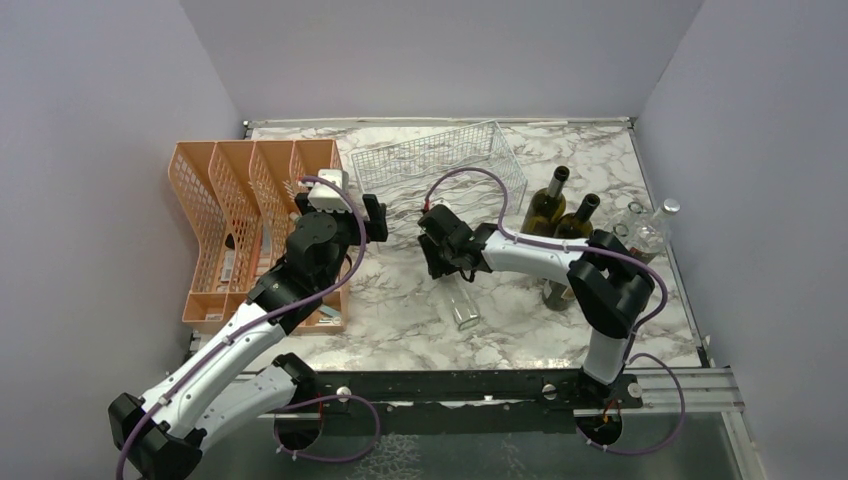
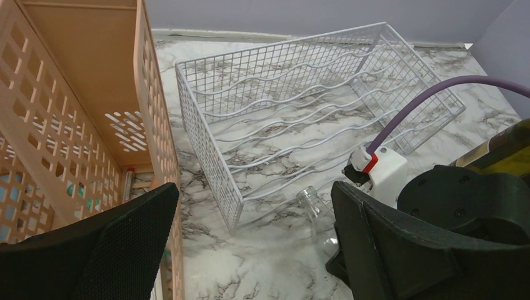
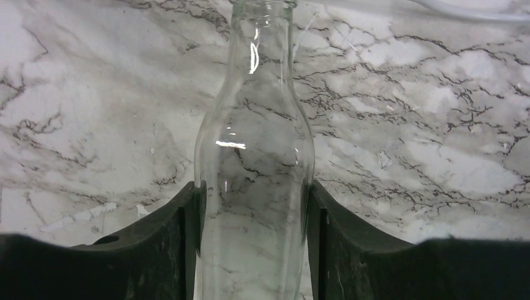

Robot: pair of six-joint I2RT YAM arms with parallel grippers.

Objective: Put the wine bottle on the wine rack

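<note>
A clear glass wine bottle (image 1: 463, 308) lies on the marble table, its neck toward the white wire wine rack (image 1: 440, 155). My right gripper (image 1: 447, 262) is shut on the bottle; in the right wrist view its fingers (image 3: 169, 231) press both sides of the bottle (image 3: 253, 137) below the shoulder. The bottle's mouth (image 2: 308, 196) shows in the left wrist view, just short of the rack (image 2: 300, 106), which is tilted and holds nothing. My left gripper (image 1: 375, 215) is open and empty, left of the bottle; its gap shows in the left wrist view (image 2: 253, 194).
An orange mesh file organiser (image 1: 235, 220) stands at the left, beside my left arm. Three dark green bottles (image 1: 548, 205) and clear bottles (image 1: 650, 230) stand upright at the right, behind my right arm. Walls close in on three sides.
</note>
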